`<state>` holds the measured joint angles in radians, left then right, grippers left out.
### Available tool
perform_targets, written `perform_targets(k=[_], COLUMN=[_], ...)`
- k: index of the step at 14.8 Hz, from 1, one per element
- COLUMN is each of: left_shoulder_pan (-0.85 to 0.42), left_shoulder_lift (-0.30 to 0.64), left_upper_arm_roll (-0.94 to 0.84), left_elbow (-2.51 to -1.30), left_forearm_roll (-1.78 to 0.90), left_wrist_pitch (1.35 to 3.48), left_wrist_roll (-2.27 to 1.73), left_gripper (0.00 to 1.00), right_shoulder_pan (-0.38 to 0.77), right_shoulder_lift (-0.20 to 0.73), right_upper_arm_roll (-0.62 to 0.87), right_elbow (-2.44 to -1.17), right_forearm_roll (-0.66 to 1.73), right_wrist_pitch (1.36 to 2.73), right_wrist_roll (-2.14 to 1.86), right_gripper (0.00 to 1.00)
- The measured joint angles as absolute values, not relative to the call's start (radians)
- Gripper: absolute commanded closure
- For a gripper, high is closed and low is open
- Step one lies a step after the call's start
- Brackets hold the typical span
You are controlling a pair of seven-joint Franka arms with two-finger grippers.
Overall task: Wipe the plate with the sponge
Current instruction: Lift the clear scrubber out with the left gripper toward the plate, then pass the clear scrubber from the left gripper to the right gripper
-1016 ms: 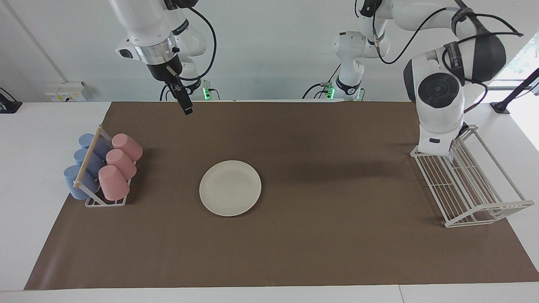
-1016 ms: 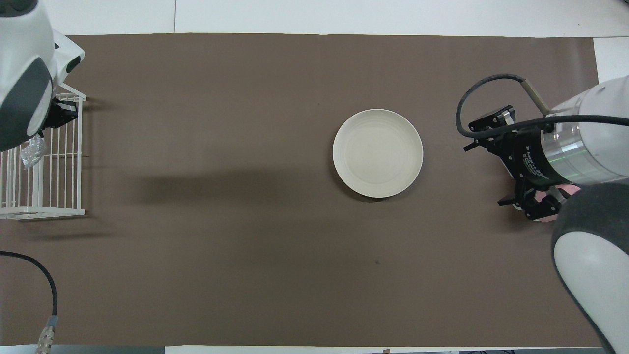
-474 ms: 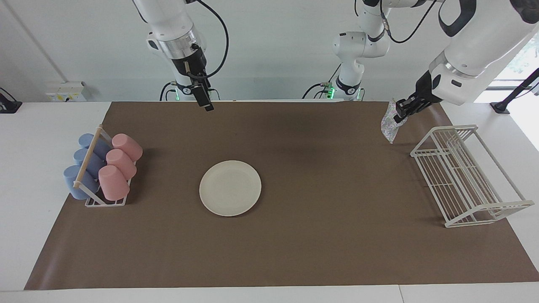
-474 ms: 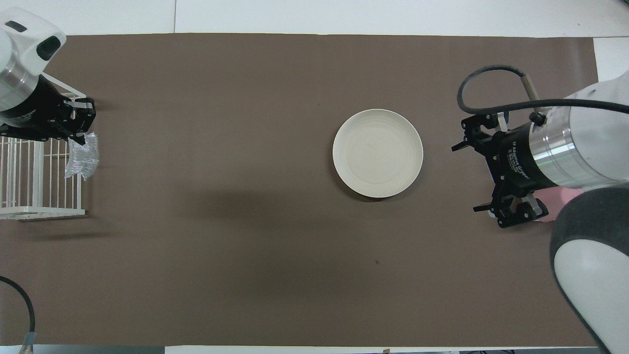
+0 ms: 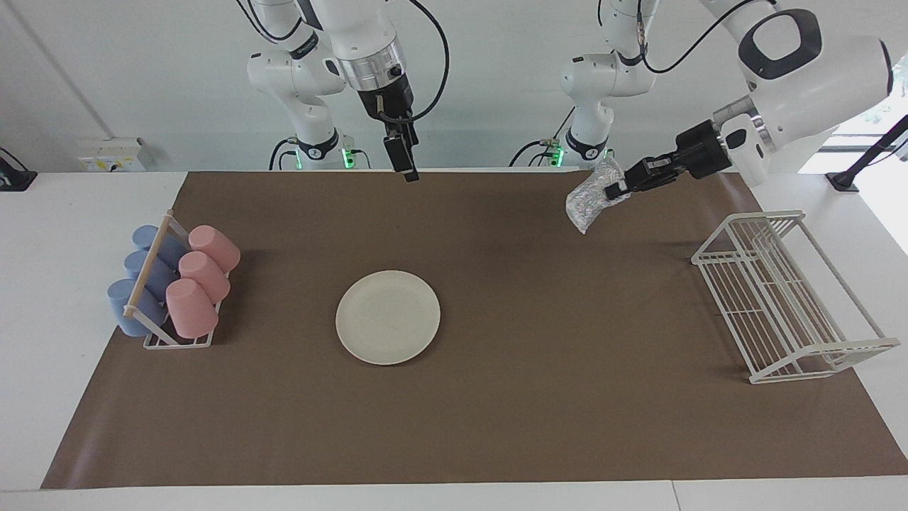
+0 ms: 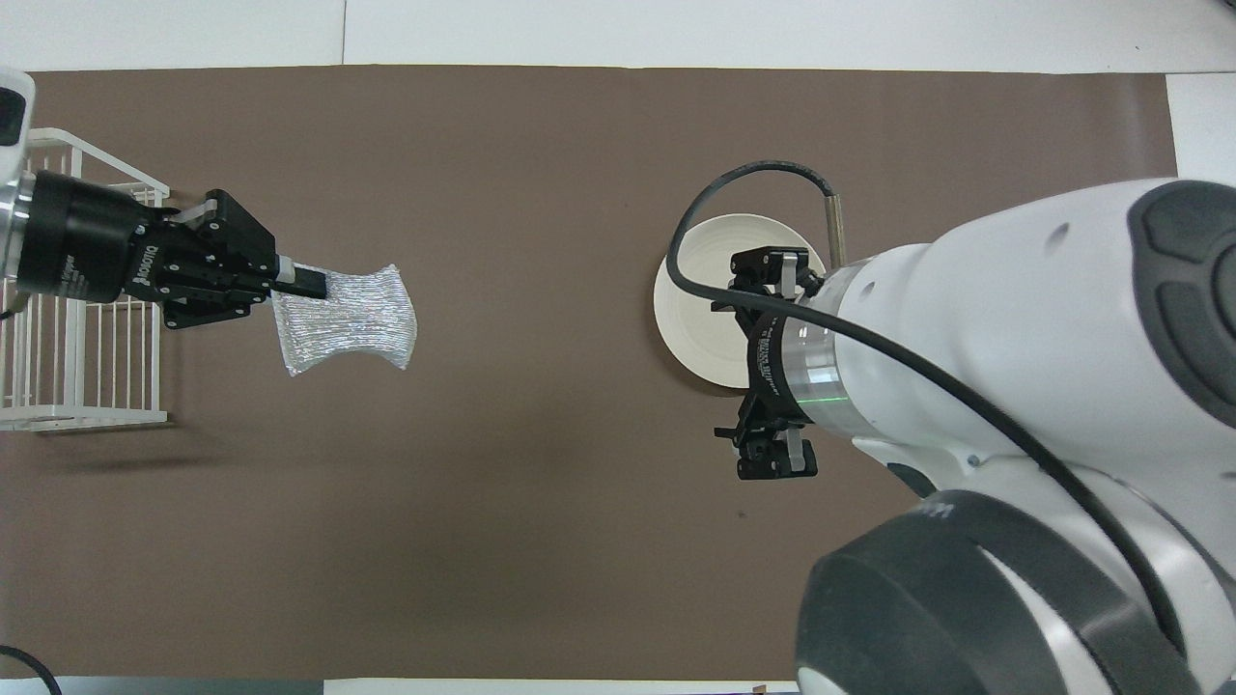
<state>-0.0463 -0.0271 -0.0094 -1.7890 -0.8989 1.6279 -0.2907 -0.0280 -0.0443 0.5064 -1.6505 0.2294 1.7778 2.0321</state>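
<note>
The cream-white plate lies flat on the brown mat, partly covered in the overhead view by the right arm, so only part of the plate shows there. My left gripper is shut on one edge of the crinkly silver sponge, held in the air over the mat between the wire rack and the plate. From above, the sponge spreads out from the left gripper. My right gripper hangs high over the mat, well clear of the plate. Its jaws are wide open and empty in the overhead view.
A white wire rack stands at the left arm's end of the mat and also shows from above. A small rack of pink and blue cups lying on their sides sits at the right arm's end.
The left gripper has lifted the sponge out of the wire rack and carried it toward the middle of the table. The right arm has swung from the cups toward the plate.
</note>
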Motion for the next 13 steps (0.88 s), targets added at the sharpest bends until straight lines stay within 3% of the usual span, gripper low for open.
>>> perform_targets(k=[3, 5, 9, 13], left_shoulder_pan=[-0.085, -0.139, -0.18, -0.186], left_shoulder_lift=[-0.169, -0.228, -0.245, -0.228], left_upper_arm_roll=[-0.017, -0.019, -0.02, -0.02], left_elbow=[-2.053, -2.162, -2.293, -2.33], left_forearm_roll=[-1.091, -1.196, -1.369, -1.427], left_wrist_pitch=[1.762, 1.839, 1.877, 1.857], left_wrist_roll=[-0.165, -0.105, 0.126, 0.242], left_gripper=[1.0, 1.0, 1.0, 1.0], right_shoulder_pan=[-0.028, -0.016, 0.082, 0.11], right_shoulder_lift=[-0.044, -0.049, -0.108, -0.121], right_upper_arm_roll=[0.513, 0.52, 0.533, 0.534], right_elbow=[-1.67, -1.689, -1.843, -1.902], right_forearm_roll=[0.264, 0.269, 0.27, 0.27], right_wrist_pitch=[1.811, 1.845, 1.964, 2.048], right_wrist_roll=[2.039, 2.005, 1.933, 1.925], right_gripper=[0.0, 0.0, 0.0, 0.0])
